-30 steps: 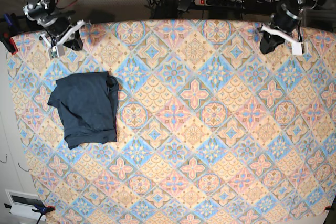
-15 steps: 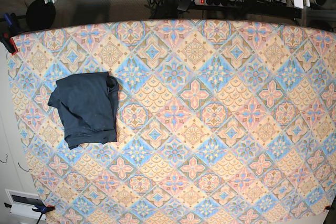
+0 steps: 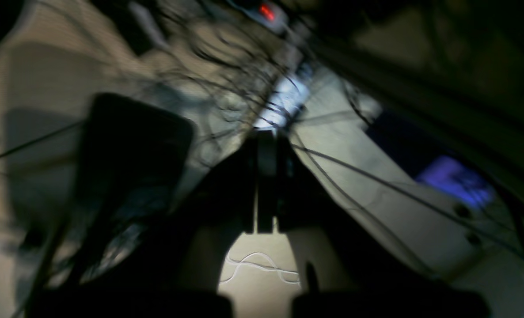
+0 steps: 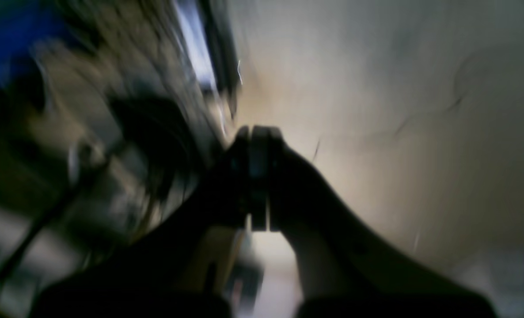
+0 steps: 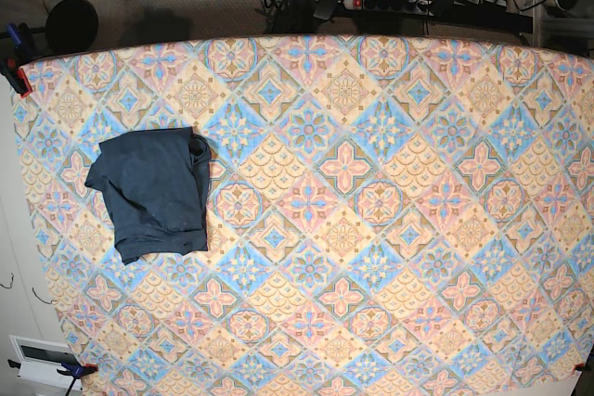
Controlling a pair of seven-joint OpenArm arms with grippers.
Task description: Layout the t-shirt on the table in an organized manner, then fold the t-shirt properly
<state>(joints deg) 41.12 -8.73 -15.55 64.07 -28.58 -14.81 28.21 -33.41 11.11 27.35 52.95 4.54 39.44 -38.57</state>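
- My left tool [image 3: 266,176] has its two dark halves pressed together, with nothing between them (its wrist view is blurred).
- Past it I see a pale floor [image 3: 262,282], a tangle of thin dark cables [image 3: 226,75], and a small red light [image 3: 267,11] near the top edge.
- My right tool [image 4: 257,176] is likewise together and empty, a dark shape in front of a blurred beige surface.
- In the base view neither tool is over the tabletop [image 5: 390,229]; only white bits of my arms show at the top edge.
- The t-shirt [image 5: 153,192] lies on the left part of the tabletop, folded into a compact, roughly rectangular dark navy bundle, slightly skewed, with a bunched edge on its right side.
- It rests flat on the pastel diamond-patterned cloth, near the left edge.
- A power strip [image 5: 390,2] and cables lie on the floor beyond the far edge.
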